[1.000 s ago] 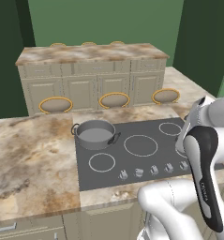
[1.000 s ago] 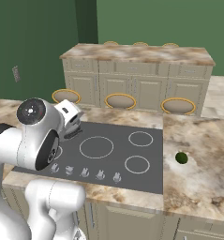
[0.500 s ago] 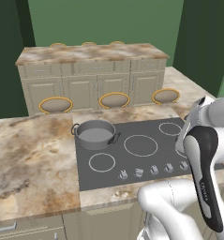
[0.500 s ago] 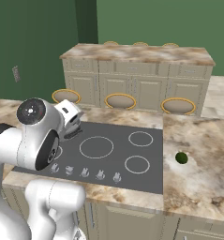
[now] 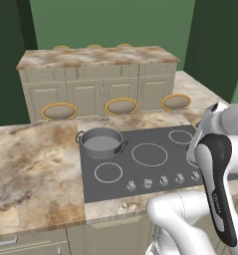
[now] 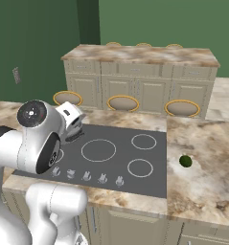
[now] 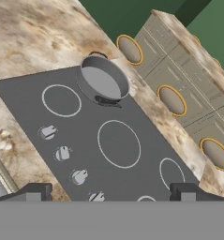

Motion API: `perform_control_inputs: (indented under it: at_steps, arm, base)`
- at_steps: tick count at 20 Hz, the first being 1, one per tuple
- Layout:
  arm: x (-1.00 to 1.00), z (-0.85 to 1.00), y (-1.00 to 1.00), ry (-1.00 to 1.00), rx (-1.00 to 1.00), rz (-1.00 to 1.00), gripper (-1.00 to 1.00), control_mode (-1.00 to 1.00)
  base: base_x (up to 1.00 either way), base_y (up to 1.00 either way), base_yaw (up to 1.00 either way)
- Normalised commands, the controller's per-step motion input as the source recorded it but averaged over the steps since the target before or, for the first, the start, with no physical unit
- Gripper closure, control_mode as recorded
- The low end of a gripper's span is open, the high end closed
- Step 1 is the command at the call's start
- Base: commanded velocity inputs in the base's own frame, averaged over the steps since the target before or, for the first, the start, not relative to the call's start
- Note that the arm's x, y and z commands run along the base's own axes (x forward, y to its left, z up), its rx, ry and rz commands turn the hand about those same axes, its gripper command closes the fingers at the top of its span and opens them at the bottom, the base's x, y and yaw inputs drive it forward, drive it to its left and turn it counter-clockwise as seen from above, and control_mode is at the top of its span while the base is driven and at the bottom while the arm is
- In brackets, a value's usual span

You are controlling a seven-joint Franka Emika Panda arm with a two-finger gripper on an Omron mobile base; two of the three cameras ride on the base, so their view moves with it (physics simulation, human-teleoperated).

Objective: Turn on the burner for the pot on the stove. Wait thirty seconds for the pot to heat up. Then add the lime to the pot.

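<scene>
1. My gripper (image 7: 111, 192) hangs above the stove's near right part with its jaws spread wide and nothing between them. In the hand view the two dark fingertips (image 7: 31, 191) stand far apart at the bottom, partly cut off.
2. In the left base view my own forearm covers the stove's (image 5: 155, 169) right edge and part of one ring there. In the right base view my shoulder and hand block the stove's left side.
3. The knobs (image 7: 62, 153) run in a row along the stove's near edge. They are small and silver, and I cannot read which way any of them is turned. In the hand view the row continues off the bottom.
4. The stove is a flat dark grey slab marked with thin white rings, sunk in a mottled beige counter (image 5: 33, 164).
5. The pot (image 5: 100, 142) sits on the stove's far left ring. It is round grey steel with low straight walls and two small dark side handles; its inside looks plain grey.
6. The lime (image 6: 185, 161), small, round and dark green, lies on the counter just off the stove's right edge, well apart from the pot.
7. Beyond the stove's far edge stand three stools (image 5: 121, 106) with golden orange rims, partly hidden by the counter.
8. Farther still is an island of cream cabinets (image 6: 140, 83).
</scene>
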Motion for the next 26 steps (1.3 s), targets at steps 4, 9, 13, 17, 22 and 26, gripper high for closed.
perform_control_inputs:
  at_steps: [4, 9, 13, 17, 22, 26]
  arm:
    - [0.00, 0.00, 0.00, 0.00, 0.00, 0.00, -1.00, -1.00]
    - [0.00, 0.00, 0.00, 0.00, 0.00, 0.00, -1.00, -1.00]
    - [0.00, 0.00, 0.00, 0.00, 0.00, 0.00, -1.00, -1.00]
    - [0.00, 0.00, 0.00, 0.00, 0.00, 0.00, -1.00, -1.00]
    - [0.00, 0.00, 0.00, 0.00, 0.00, 0.00, -1.00, -1.00]
    - [0.00, 0.00, 0.00, 0.00, 0.00, 0.00, -1.00, -1.00]
  base:
    - [0.00, 0.00, 0.00]
    - [0.00, 0.00, 0.00]
    - [0.00, 0.00, 0.00]
    - [0.00, 0.00, 0.00]
    - [0.00, 0.00, 0.00]
    - [0.00, 0.00, 0.00]
